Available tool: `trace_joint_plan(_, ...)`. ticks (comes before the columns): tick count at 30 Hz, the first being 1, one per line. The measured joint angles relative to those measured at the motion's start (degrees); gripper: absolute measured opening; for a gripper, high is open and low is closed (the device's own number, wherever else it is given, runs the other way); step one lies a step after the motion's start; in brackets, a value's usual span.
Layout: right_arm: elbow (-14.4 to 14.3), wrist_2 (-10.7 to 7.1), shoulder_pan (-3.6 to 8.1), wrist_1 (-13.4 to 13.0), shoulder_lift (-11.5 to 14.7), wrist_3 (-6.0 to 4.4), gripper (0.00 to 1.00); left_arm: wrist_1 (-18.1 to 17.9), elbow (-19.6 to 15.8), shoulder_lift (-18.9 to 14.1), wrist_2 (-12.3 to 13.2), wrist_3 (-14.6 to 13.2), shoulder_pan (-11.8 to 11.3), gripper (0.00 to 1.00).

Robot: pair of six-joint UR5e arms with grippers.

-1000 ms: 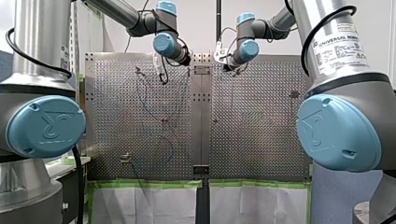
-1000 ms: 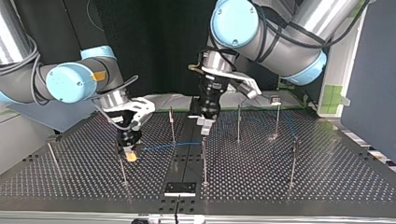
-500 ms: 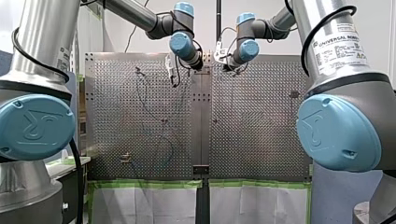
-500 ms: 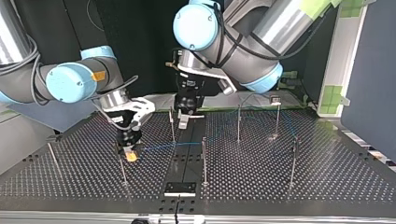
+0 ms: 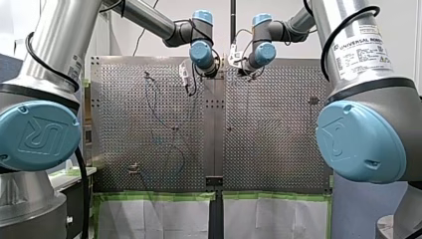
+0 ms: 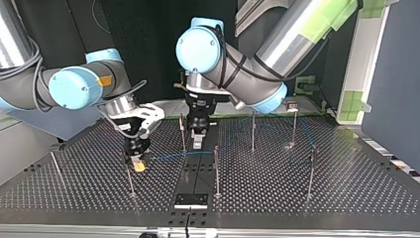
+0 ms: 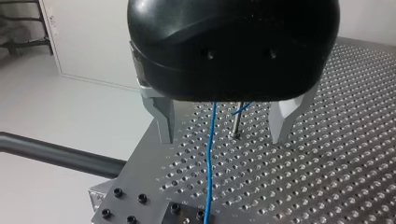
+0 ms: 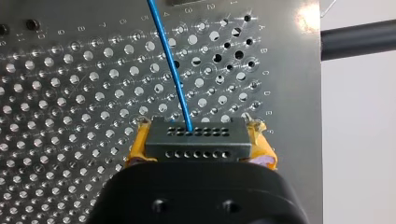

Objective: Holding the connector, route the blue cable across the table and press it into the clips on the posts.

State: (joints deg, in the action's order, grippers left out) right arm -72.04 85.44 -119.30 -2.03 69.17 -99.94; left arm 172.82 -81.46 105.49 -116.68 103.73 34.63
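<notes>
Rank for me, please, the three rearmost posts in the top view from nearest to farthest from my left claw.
1. The leftmost rear post, right beside my left claw, on the view's left of it.
2. The middle rear post, off to the view's right of the claw.
3. The rightmost rear post, black-capped, furthest toward the view's right.

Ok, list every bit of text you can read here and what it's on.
"UNIVERSAL ROBOTS": white label on my right arm; its smaller print is unreadable.
"UR" logo: blue joint cap of my left arm.
Grid marks stamped on the perforated table, right wrist view: too blurred to read.
</notes>
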Motion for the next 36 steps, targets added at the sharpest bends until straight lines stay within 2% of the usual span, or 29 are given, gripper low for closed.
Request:
trace_joint_plan(8,0.0,0.02,0.0,0.0,0.0,0.0,0.0,-1.6,0.2,0.3,0.9,0.1,-0.1,0.99)
trace_joint_plan(12,0.0,0.06,-0.01,-0.1,0.0,0.0,0.0,-1.3,1.1,1.4,0.8,-0.3,0.1,0.99)
trace_joint_plan(20,0.0,-0.01,0.04,0.0,0.0,0.0,0.0,-0.4,4.9,4.9,-1.1,-0.8,0.2,0.99)
trace_joint_plan(29,0.0,0.03,0.07,-0.1,0.0,0.0,0.0,0.6,9.7,6.2,-1.1,-0.8,0.0,0.99)
trace_joint_plan(36,0.0,0.01,0.07,-0.1,0.0,0.0,0.0,2.4,13.1,9.5,-0.5,-0.8,0.0,0.99)
